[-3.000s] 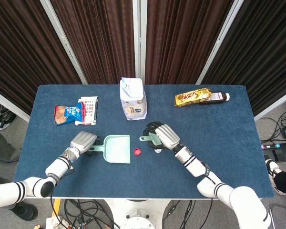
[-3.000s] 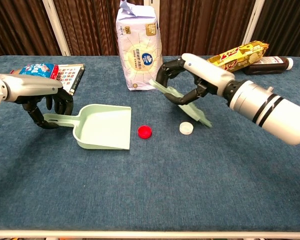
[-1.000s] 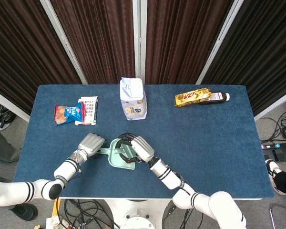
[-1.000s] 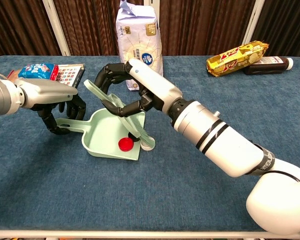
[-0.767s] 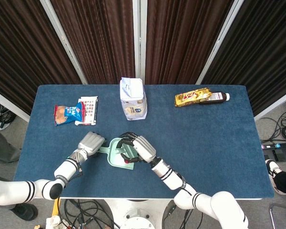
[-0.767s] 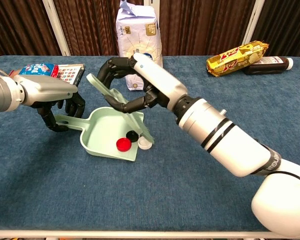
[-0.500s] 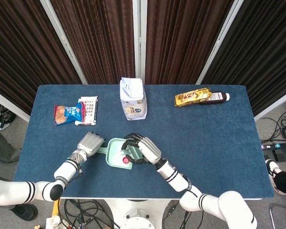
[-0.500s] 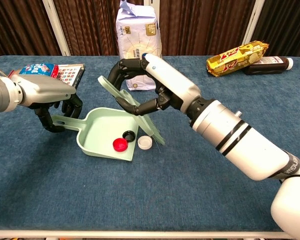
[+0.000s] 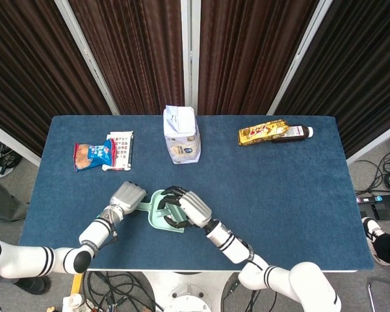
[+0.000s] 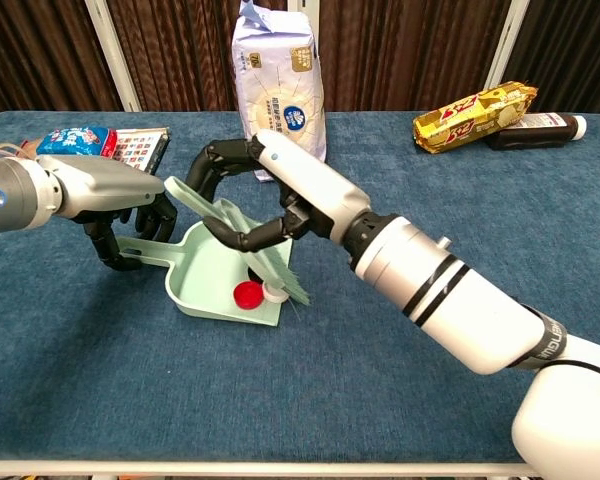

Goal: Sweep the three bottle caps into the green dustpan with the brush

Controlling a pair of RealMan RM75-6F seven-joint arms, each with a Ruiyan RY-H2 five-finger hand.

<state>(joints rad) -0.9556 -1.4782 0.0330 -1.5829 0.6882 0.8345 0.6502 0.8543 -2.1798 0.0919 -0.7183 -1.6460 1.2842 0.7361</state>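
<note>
My left hand (image 10: 120,225) (image 9: 127,195) grips the handle of the green dustpan (image 10: 195,270) (image 9: 155,219) at the table's front left of centre. Over the pan's open side, my right hand (image 10: 275,185) (image 9: 192,208) holds the pale green brush (image 10: 242,240), whose bristles reach down to the pan's front lip. A red cap (image 10: 246,294) lies inside the pan near that lip. A white cap (image 10: 274,291) sits right at the lip under the bristles. The black cap is mostly hidden behind the brush.
A white bag (image 10: 278,90) (image 9: 181,135) stands behind the pan. A blue snack packet (image 9: 93,155) and a booklet (image 9: 120,149) lie at the back left. At the back right are a yellow packet (image 9: 263,132) and a dark bottle (image 9: 298,133).
My right hand has swung the brush leftwards, pushing the white cap up to the pan's lip. The red cap stays inside. My left hand keeps hold of the handle.
</note>
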